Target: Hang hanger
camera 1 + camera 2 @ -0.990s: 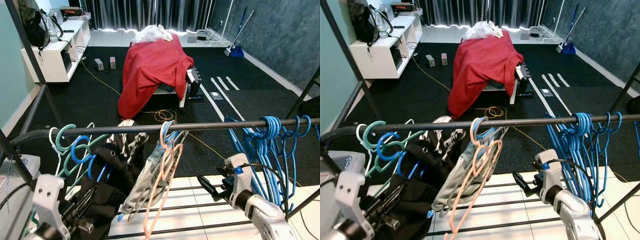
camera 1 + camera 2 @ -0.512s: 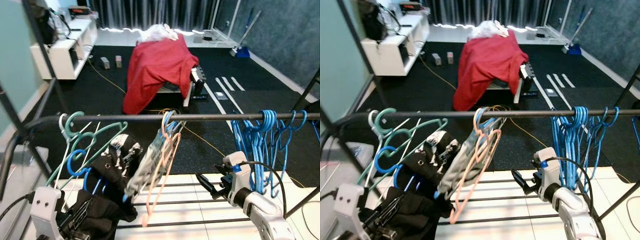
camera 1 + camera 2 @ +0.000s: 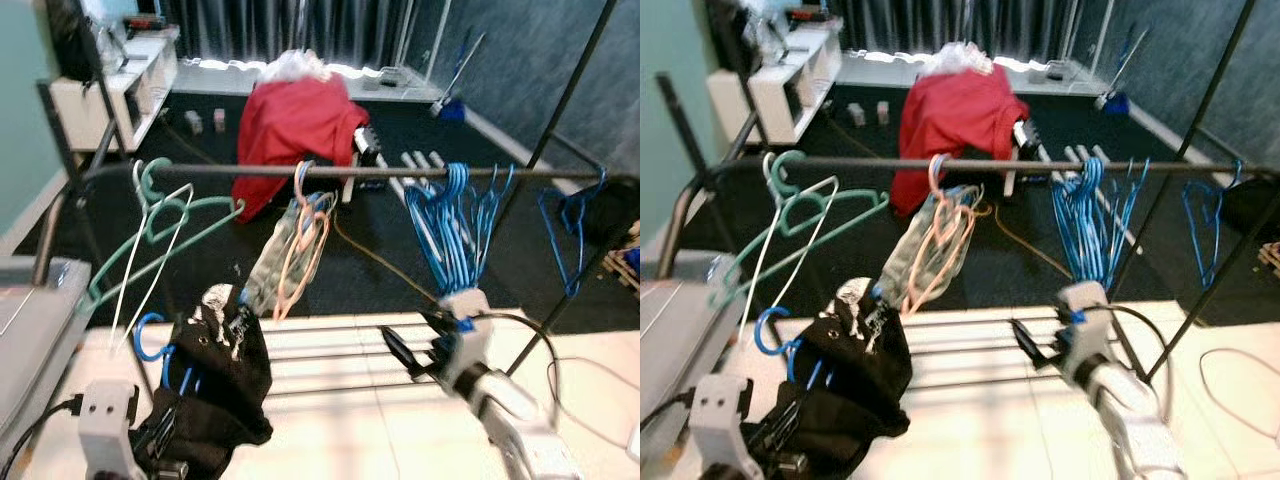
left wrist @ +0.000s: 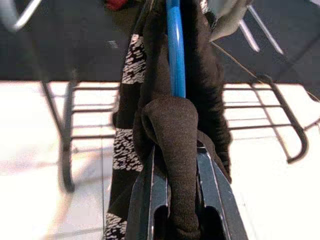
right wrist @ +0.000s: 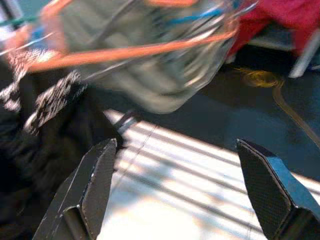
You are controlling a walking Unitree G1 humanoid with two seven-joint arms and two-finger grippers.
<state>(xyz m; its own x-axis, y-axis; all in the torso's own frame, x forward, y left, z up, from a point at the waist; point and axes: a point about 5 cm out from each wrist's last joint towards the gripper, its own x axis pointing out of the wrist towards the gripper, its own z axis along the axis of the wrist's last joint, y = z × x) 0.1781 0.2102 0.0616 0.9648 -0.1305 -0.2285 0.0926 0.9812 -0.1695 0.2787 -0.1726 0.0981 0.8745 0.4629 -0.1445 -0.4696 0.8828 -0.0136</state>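
Item: blue hanger [image 4: 175,50] carrying a black garment [image 3: 225,375] with white-patterned patches, held low, well below the clothes rail [image 3: 350,172] and toward its left end, not hooked on the rail. Its hook [image 3: 150,335] curls out to the left of the garment, under the green hangers [image 3: 170,225] that hang on the rail. Left gripper [image 4: 175,200]: at the left side of the garment, fingers pressed together on a fold of the black cloth; in the left wrist view the blue hanger's bar runs straight up from the pinched fold, in line with the fingers and wrapped by the cloth on both sides. Right gripper [image 5: 185,185]: held forward at mid height below the rail, right of the garment and apart from it, fingers spread wide with nothing between them; it points toward the garment and the hanging clothes. On the rail, left to right: green hangers with a white one; an orange hanger [image 3: 305,250] bearing a grey garment [image 3: 268,275]; a dense bunch of blue hangers [image 3: 455,235]; a further blue hanger [image 3: 572,230] at the far right. Beneath: dark floor bars of the rack [image 3: 330,350] over pale tiles. Behind: a red cloth [image 3: 295,125] draped over furniture on a dark floor, and a white shelf unit [image 3: 110,90] at the left.
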